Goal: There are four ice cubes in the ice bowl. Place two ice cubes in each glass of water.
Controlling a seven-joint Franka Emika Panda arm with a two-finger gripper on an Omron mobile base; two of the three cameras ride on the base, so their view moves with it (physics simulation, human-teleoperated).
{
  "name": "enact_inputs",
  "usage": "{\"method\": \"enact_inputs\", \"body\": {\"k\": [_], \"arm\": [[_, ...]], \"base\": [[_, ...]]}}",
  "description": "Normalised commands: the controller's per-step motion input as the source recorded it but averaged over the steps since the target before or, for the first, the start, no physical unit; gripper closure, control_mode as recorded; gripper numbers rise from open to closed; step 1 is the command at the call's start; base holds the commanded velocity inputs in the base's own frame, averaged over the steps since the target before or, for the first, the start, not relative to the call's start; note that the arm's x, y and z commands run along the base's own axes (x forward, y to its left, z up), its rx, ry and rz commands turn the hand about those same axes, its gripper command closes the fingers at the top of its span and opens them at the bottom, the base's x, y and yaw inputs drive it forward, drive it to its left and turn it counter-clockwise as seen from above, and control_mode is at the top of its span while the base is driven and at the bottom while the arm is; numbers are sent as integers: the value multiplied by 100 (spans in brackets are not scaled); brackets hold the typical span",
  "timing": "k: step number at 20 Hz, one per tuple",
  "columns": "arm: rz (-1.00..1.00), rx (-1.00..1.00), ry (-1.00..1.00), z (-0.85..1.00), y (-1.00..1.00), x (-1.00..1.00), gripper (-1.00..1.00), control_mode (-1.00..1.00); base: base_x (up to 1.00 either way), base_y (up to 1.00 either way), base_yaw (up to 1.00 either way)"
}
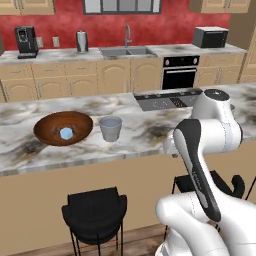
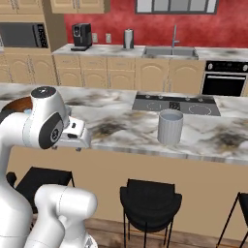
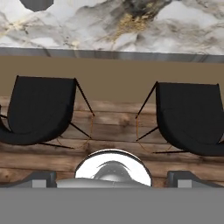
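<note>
The ice bowl [image 1: 63, 127], wide and of dark reddish wood, sits on the left of the marble island. A pale blue clump of ice cubes [image 1: 66, 133] lies in it. One grey-blue glass of water [image 1: 110, 128] stands just right of the bowl. The other glass [image 2: 170, 126] stands farther right, in front of the cooktop. My gripper [image 3: 113, 177] hangs open and empty at the island's near edge, pointing down at the floor, its dark fingertips [image 3: 41, 178] wide apart. A glass rim [image 3: 37, 3] peeks in at the hand view's top left.
A black cooktop [image 1: 167, 100] is set into the island behind the arm. Black stools [image 1: 95, 212] stand below the island's front edge [image 3: 113, 54]. On the back counter are a sink [image 1: 127, 51], a paper towel holder [image 1: 82, 42] and a coffee machine [image 1: 26, 41].
</note>
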Motion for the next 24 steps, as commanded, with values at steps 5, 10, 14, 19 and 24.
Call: {"method": "enact_inputs", "body": {"k": [5, 10, 14, 19, 24], "arm": [[0, 0, 0, 0, 0, 0, -100, 100], [0, 0, 0, 0, 0, 0, -100, 100], [0, 0, -5, 0, 13, 46, -100, -100], [10, 3, -7, 19, 31, 13, -100, -100], [18, 6, -8, 43, 27, 0, -100, -100]], "base": [[54, 0, 0], [51, 0, 0], [0, 0, 0], [0, 0, 0], [0, 0, 0]]}}
